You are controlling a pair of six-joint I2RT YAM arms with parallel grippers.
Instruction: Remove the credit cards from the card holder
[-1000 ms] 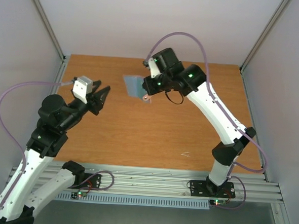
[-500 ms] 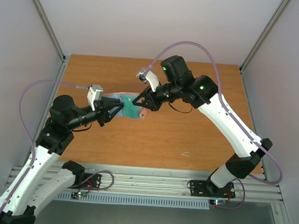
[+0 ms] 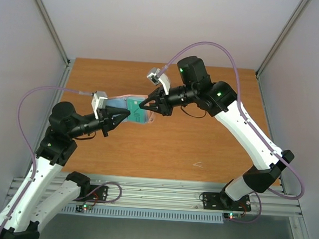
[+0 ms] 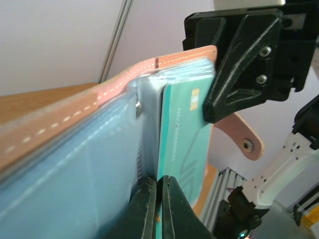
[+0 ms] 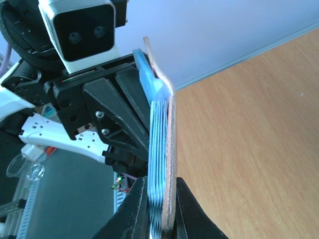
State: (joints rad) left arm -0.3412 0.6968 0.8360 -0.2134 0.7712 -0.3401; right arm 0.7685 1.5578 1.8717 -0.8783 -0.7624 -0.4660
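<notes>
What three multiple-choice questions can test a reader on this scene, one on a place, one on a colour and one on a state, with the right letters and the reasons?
1. Where is the card holder?
A. Held between the left claw and the right claw
B. In the right claw alone
C. Lying apart from both claws

2. What colour is the card that shows in the holder?
A. Yellow
B. Teal-green
C. White

3. How does the left claw stand?
A. Wide open
B. Out of view
C. Shut on the card's edge

Answers:
1 A: the top view shows both claws meeting at the holder.
2 B: the left wrist view shows a teal-green card in the open holder.
3 C: in that view its fingers pinch the card's lower edge.
</notes>
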